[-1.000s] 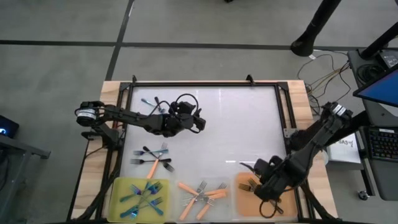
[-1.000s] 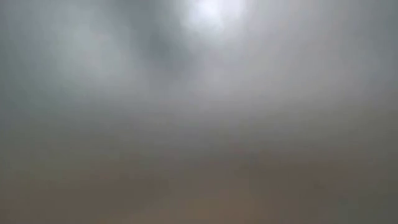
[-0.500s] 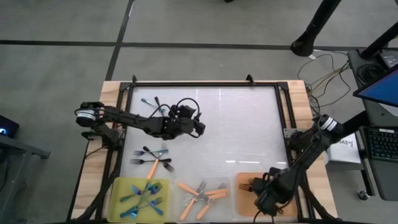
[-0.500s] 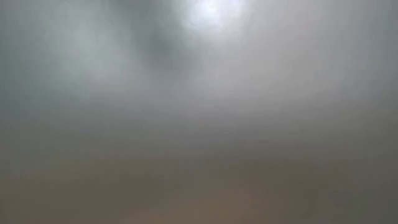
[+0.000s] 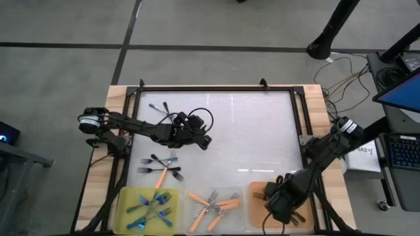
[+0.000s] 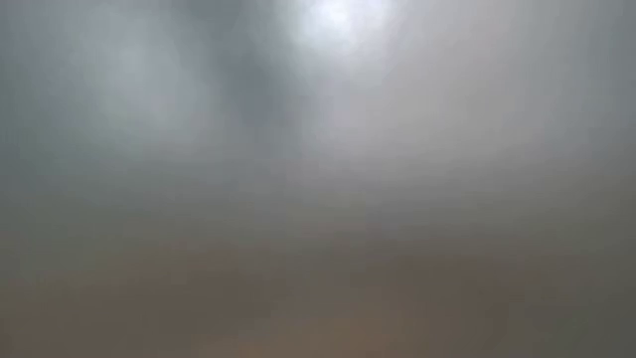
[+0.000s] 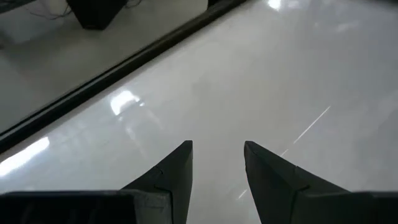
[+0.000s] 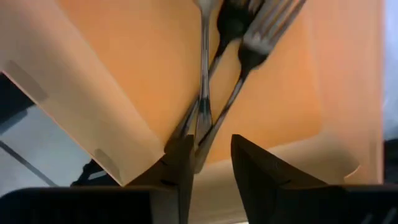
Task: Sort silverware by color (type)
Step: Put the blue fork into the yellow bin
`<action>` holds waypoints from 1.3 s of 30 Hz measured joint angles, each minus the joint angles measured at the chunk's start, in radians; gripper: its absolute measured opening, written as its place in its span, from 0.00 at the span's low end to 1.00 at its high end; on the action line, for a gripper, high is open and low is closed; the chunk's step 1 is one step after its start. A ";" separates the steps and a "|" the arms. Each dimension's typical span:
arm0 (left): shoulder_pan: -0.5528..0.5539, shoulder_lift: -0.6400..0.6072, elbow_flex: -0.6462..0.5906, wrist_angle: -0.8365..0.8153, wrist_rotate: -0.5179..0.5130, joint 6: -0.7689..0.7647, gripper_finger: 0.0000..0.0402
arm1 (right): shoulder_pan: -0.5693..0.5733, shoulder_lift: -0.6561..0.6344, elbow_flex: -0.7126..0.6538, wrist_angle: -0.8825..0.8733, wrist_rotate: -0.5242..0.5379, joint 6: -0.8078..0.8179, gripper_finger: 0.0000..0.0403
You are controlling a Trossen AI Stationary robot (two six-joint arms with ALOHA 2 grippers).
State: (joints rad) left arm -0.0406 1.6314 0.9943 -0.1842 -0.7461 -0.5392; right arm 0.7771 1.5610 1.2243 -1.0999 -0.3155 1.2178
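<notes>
Dark forks [image 8: 208, 81] lie lengthwise, tines away from right end effector [image 8: 208, 165].

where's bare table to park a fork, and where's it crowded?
Free: the white surface between the left gripper and the right frame rail, down to the trays. Crowded: the loose fork cluster at left, the yellow tray, clear tray and orange tray, where the right gripper hovers.
</notes>
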 joint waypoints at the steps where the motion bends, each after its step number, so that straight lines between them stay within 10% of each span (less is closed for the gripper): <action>1: 0.000 -0.002 0.000 -0.029 0.000 0.000 0.31 | -0.011 -0.006 0.000 0.000 0.002 -0.009 0.24; 16: 0.100 -0.052 0.000 -0.733 -0.031 0.056 0.31 | -0.334 -0.107 0.014 -0.029 0.217 -0.564 0.22; 27: 0.407 -0.050 0.006 -0.751 0.213 0.590 0.31 | -0.671 -0.118 0.074 -0.026 0.274 -0.848 0.21; 39: 0.653 -0.048 0.006 -0.694 0.398 1.120 0.31 | -0.785 -0.118 0.123 -0.021 0.274 -0.944 0.20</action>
State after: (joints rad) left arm 0.6129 1.5833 1.0004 -0.8781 -0.3484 0.5803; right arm -0.0074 1.4425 1.3476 -1.1206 -0.0414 0.2741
